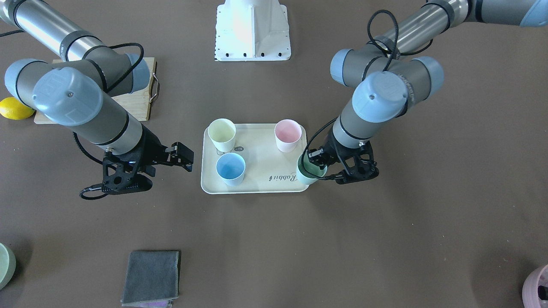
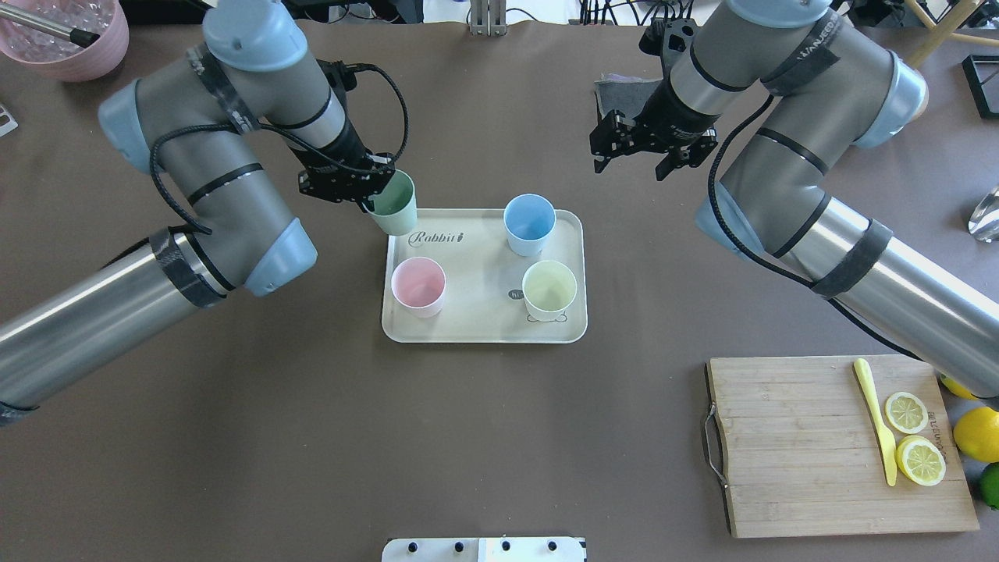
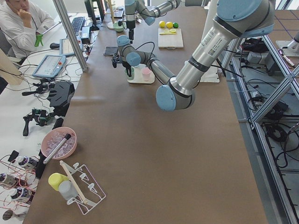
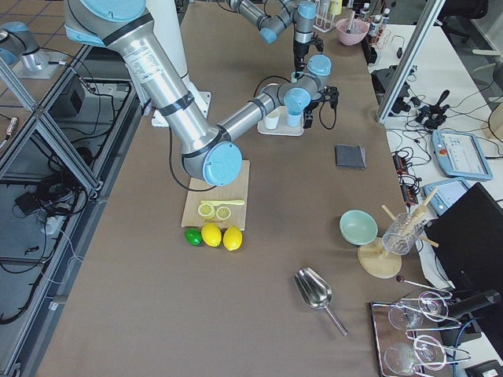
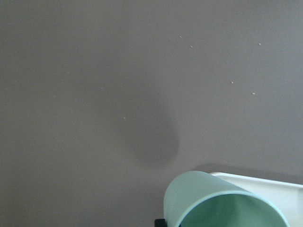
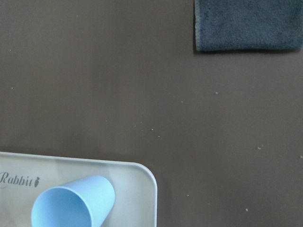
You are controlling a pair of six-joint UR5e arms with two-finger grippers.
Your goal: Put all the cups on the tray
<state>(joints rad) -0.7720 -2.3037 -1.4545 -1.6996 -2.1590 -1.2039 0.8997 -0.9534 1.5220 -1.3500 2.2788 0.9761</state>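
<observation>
The cream tray point(image 2: 476, 312) with "Rabbit" script lies mid-table. A pink cup point(image 2: 418, 286), a blue cup point(image 2: 530, 224) and a pale yellow cup point(image 2: 549, 289) stand upright on it. My left gripper point(image 2: 367, 191) is shut on the rim of a green cup point(image 2: 392, 203), held tilted over the tray's far left corner. The left wrist view shows the green cup point(image 5: 222, 203) with the tray's corner point(image 5: 265, 182) under it. My right gripper point(image 2: 632, 164) is open and empty, off the tray's far right side. Its wrist view shows the blue cup point(image 6: 71, 203).
A wooden cutting board point(image 2: 835, 445) with lemon slices and a yellow knife lies near right, with whole lemons beside it. A grey cloth point(image 2: 624, 90) lies beyond the right gripper. A pink bowl point(image 2: 70, 39) stands far left.
</observation>
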